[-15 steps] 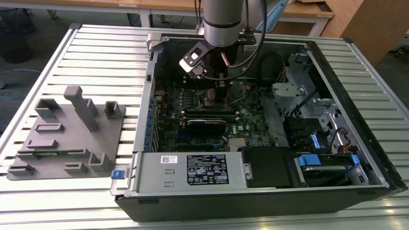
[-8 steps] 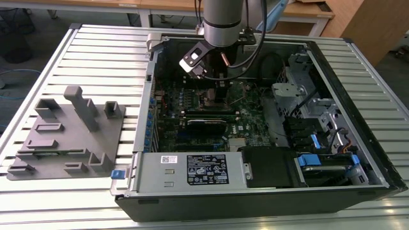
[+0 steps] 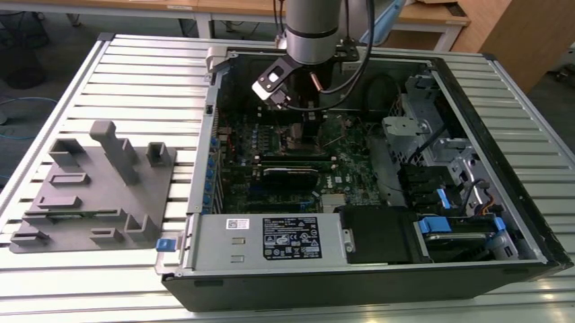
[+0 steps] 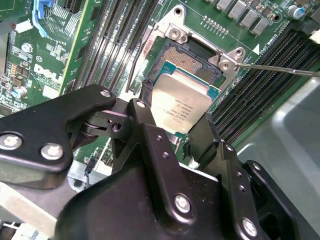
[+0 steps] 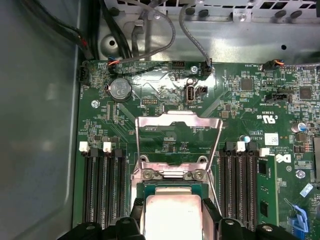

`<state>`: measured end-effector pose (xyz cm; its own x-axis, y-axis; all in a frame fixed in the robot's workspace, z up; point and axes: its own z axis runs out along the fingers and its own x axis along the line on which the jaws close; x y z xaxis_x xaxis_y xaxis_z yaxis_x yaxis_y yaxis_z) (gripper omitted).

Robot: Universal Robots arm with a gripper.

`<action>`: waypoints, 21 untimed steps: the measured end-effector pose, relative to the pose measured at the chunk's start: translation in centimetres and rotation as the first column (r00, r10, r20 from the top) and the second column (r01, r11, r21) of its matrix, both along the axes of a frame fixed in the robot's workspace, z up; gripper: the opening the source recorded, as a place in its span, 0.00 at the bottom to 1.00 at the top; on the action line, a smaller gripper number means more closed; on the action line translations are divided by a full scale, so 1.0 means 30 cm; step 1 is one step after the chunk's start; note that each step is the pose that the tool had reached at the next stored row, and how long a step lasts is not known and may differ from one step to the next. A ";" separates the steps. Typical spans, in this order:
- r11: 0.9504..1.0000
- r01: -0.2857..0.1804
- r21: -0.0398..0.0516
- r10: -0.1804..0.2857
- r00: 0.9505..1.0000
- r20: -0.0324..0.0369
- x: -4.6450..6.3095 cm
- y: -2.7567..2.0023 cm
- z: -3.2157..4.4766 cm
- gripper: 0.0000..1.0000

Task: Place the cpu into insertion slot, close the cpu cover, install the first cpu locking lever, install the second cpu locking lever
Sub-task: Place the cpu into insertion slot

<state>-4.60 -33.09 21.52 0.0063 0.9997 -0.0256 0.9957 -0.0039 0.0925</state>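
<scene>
Second wrist view had your gripper (image 4: 176, 114) closed on the chip (image 4: 182, 102), its two black fingers (image 4: 202, 135) pinching opposite edges, held apart only by the chip itself. The chip hung over the nearer part of the socket (image 4: 192, 57), a little tilted to my eye and not seated, with the bare contact field showing beyond it. In the first wrist view the cover (image 5: 179, 118) stood swung open just past the socket. Back in the second wrist view, a thin lever (image 4: 280, 69) lay out to the side over the memory slots (image 4: 260, 95). The risks, as I judged them, were these. If you lowered the chip offset or rotated, a corner could land on the contacts and bend them. If it went down tilted, one edge could catch the socket rim and the chip could slip in the grip. Letting go too high would drop it crooked. The open cover sat close, so a drift that way could knock it down onto the fingers.
</scene>
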 end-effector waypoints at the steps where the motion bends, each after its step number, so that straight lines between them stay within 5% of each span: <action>1: 1.000 0.000 0.000 0.000 1.000 0.000 -0.001 0.001 -0.001 0.54; 21: 1.000 -0.006 0.000 0.006 1.000 0.000 -0.008 0.001 -0.025 0.54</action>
